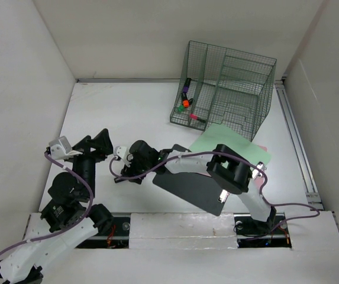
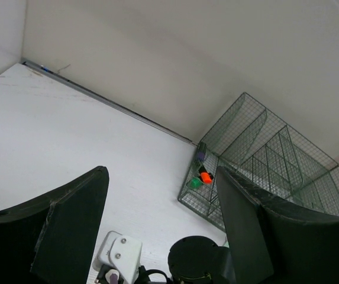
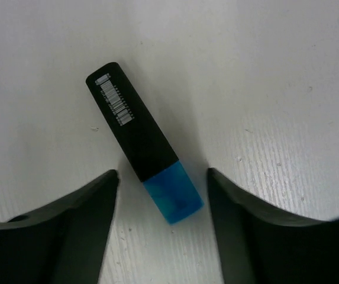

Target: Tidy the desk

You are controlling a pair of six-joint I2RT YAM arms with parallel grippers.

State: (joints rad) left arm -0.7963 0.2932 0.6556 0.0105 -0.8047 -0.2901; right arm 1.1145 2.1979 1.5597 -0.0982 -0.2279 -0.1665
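Highlighter (image 3: 136, 133), black barrel with a blue cap and a white barcode label at the far end, lies flat on the desk (image 3: 275, 89) directly under the right claw (image 3: 162, 177); cap end sits in the gap between the two fingers, barrel runs slantwise away from the claw toward the upper left of the wrist view; right claw stands wide, neither finger touching the highlighter, nothing gripped; bare white desk surface spreads all round and below this claw. Left claw (image 2: 161, 177) also wide, nothing between its fingers, raised above the desk and tilted upward; ahead of it and well apart stands the dark green wire-mesh organizer (image 2: 264, 160), against the back wall; orange marker cap (image 2: 205, 177), green marker cap (image 2: 196, 183) and purple marker cap (image 2: 200, 157) sit together in the organizer compartment nearest the left claw. Behind the right claw, under its forearm, lies a black sheet (image 1: 190, 189) flat on the desk; further back along that arm lies a green paper sheet (image 1: 240, 148), just in front of the organizer.
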